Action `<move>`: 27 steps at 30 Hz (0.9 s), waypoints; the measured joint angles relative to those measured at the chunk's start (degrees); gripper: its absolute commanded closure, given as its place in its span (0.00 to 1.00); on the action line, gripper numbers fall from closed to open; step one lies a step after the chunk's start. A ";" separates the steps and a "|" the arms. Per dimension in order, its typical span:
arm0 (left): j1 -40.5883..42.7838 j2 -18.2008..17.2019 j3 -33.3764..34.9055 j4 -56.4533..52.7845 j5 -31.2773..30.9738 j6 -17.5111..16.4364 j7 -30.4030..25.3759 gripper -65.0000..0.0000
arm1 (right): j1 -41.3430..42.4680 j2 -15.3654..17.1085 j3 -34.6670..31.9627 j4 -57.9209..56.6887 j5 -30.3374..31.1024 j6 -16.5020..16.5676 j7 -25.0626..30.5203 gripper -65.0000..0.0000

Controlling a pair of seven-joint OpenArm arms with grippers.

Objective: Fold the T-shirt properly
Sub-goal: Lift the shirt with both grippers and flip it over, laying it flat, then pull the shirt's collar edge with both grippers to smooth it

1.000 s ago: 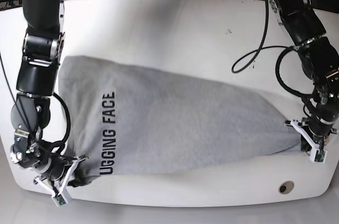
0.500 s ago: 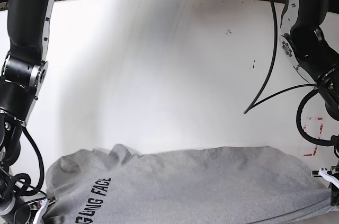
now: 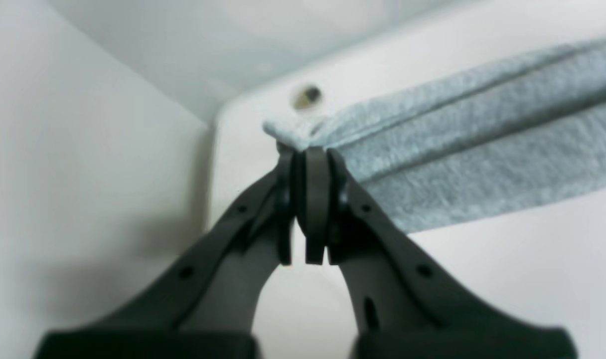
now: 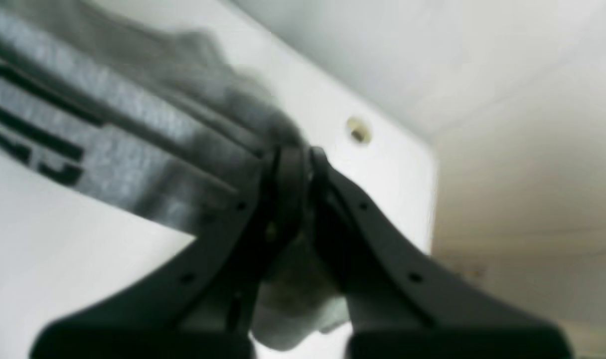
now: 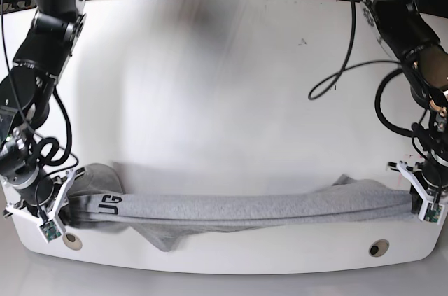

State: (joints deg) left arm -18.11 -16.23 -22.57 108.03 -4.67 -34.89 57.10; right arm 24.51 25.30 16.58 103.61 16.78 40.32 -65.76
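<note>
Bright even overhead light, soft shadows; both wrist views blurry, esp. right; base view sharp.

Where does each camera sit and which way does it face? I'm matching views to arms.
Base: overhead, looking down on the table, both arms and the stretched T-shirt.
Left wrist: behind the left gripper, shut on T-shirt edge.
Right wrist: behind the right gripper, pinching cloth near the lettering.
Shared: the T-shirt, in all three.

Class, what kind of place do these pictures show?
Probably a robotics lab or test bench: two black arms work over a bare white table, each gripper pinching one end of a grey T-shirt, with loose cables trailing behind.
</note>
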 measured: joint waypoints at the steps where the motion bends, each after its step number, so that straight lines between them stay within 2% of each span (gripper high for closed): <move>1: 2.21 0.13 -0.44 0.48 0.04 -0.61 -1.07 0.99 | -2.49 -1.18 1.88 0.72 0.33 -0.04 0.04 1.00; 3: 7.08 0.74 -2.03 0.74 0.28 -1.92 -2.67 0.99 | -7.89 -3.74 5.18 1.53 0.09 -0.09 0.20 1.00; 9: 17.33 2.64 -6.21 0.61 0.20 -5.09 -4.00 0.99 | -19.34 -7.61 10.10 2.54 0.26 0.00 0.11 1.00; 12: 21.00 2.62 -6.27 0.68 0.13 -5.62 -4.70 0.99 | -23.93 -9.38 12.00 2.60 0.13 0.00 0.13 1.00; 18: 29.55 2.54 -6.19 0.22 1.27 -5.64 -9.86 0.99 | -31.15 -12.92 14.58 2.47 -0.50 -0.31 0.04 1.00; 24: 31.87 2.54 -6.14 0.15 1.25 -5.66 -10.88 0.99 | -35.28 -13.88 14.58 2.47 -0.35 -0.22 0.37 1.00; 27: 32.17 2.47 -6.14 0.15 1.25 -5.64 -11.58 0.99 | -36.61 -15.26 15.50 2.49 -0.50 -0.22 0.59 0.90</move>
State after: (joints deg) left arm 14.06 -13.76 -28.71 108.18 -3.42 -40.53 45.52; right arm -12.10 10.04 32.08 106.10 16.27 40.10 -65.17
